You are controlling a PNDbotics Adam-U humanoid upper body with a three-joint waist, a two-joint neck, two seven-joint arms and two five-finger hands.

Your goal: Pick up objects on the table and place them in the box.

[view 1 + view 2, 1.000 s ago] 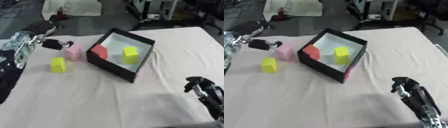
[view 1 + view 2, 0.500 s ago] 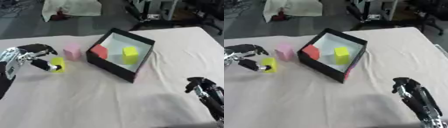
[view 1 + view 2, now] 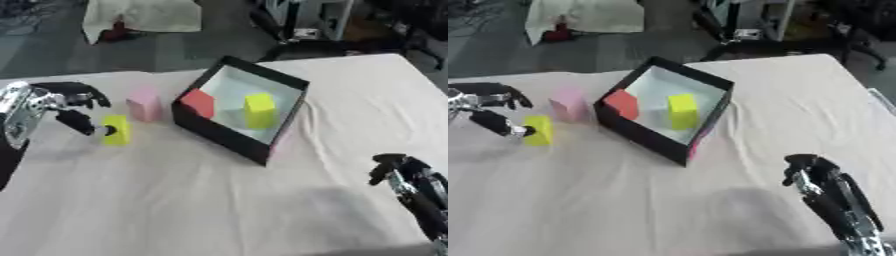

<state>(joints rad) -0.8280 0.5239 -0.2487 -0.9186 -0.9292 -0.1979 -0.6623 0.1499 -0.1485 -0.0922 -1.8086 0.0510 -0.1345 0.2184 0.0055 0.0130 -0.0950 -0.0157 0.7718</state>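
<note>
Since a second ago the left hand (image 3: 66,107) has dropped from up beside the pink block (image 3: 144,104) down to the yellow block (image 3: 115,130); the blocks and box have not moved.

Left hand now: fingers spread wide above, thumb low, its tip at the yellow block's left face. Not closed on it; block stands on the surface (image 3: 175,200), left of the black box (image 3: 219,134).

Step in hand, as I judge it: closing in to grasp the yellow block. Next move calls for fingers to close across its far side, then lift and carry right over the box's near wall.

Box already holds a red block (image 3: 199,102) and a second yellow block (image 3: 259,110).

In the way: the pink block stands just beside the yellow one, toward the box; the carry path passes near it.

Right hand (image 3: 811,175) idle at lower right, fingers curled, holding nothing.
</note>
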